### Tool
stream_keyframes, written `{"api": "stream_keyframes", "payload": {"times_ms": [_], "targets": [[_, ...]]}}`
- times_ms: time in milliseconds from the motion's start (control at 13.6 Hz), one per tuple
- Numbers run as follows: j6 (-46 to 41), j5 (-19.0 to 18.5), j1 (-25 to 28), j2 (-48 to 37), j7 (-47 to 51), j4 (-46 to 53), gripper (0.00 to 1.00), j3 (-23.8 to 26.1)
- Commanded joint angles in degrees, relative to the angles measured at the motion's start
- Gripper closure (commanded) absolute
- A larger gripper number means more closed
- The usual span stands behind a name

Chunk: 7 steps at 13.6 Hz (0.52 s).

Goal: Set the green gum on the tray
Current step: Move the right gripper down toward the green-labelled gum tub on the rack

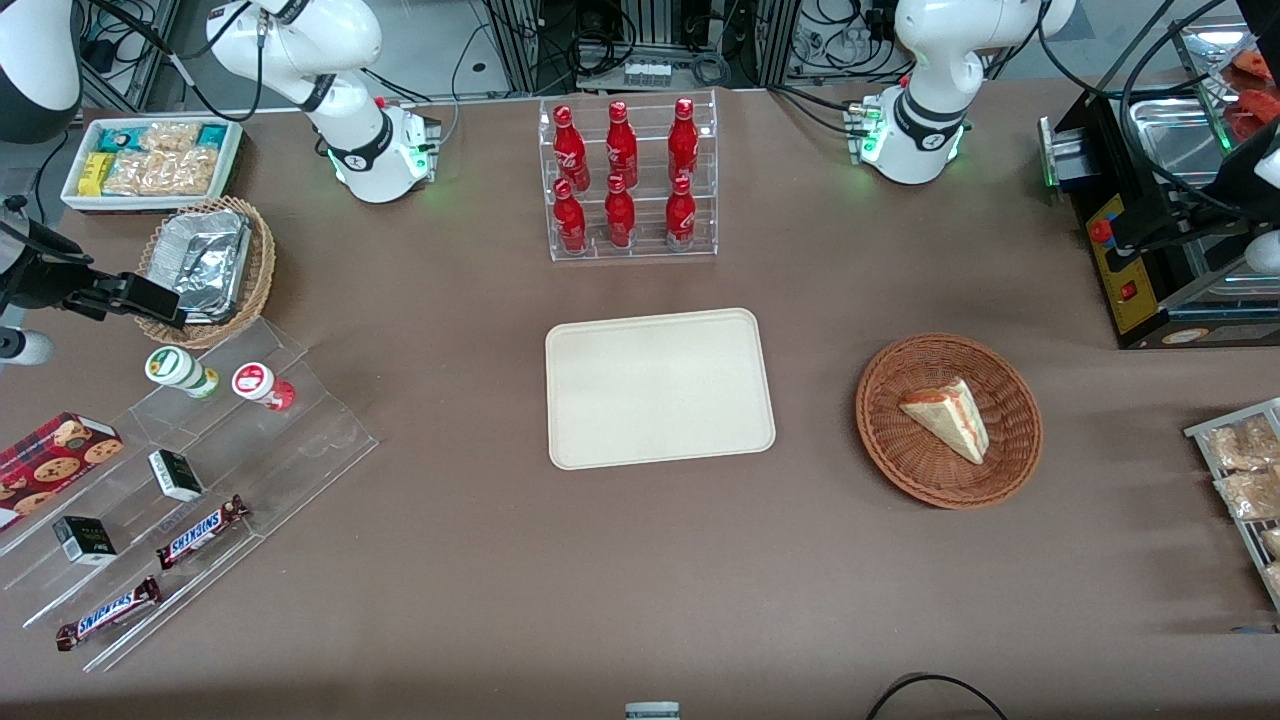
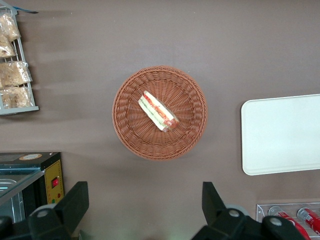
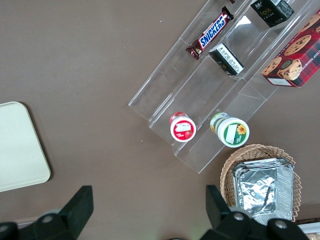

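Observation:
The green gum [image 1: 180, 370] [image 3: 230, 130] stands upright on the top step of a clear acrylic stand [image 1: 200, 470], beside a similar red-and-white canister [image 1: 262, 385] [image 3: 182, 127]. The beige tray [image 1: 660, 388] [image 3: 20, 145] [image 2: 282, 135] lies flat in the middle of the table with nothing on it. My gripper [image 1: 150, 300] [image 3: 148, 200] hangs open and holds nothing. It is above the table, a little farther from the front camera than the green gum, over the edge of the foil-pan basket.
On the acrylic stand lie two Snickers bars [image 1: 200, 532], small dark boxes [image 1: 176, 475] and a cookie box [image 1: 55, 455]. A wicker basket with a foil pan [image 1: 205, 262] sits close to my gripper. A rack of red bottles [image 1: 627, 180] and a sandwich basket [image 1: 948, 420] stand around the tray.

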Motion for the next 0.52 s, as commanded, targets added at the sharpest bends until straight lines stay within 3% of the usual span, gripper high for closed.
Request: {"api": "stream_keyframes", "payload": {"times_ms": [0, 295, 443], "targets": [[1.0, -0.5, 0.3, 0.0, 0.1, 0.6, 0.00, -0.4], [1.1, -0.5, 0.6, -0.4, -1.4, -1.1, 0.00, 0.1], [2.7, -0.5, 0.5, -1.1, -7.8, -3.3, 0.00, 0.1]]}}
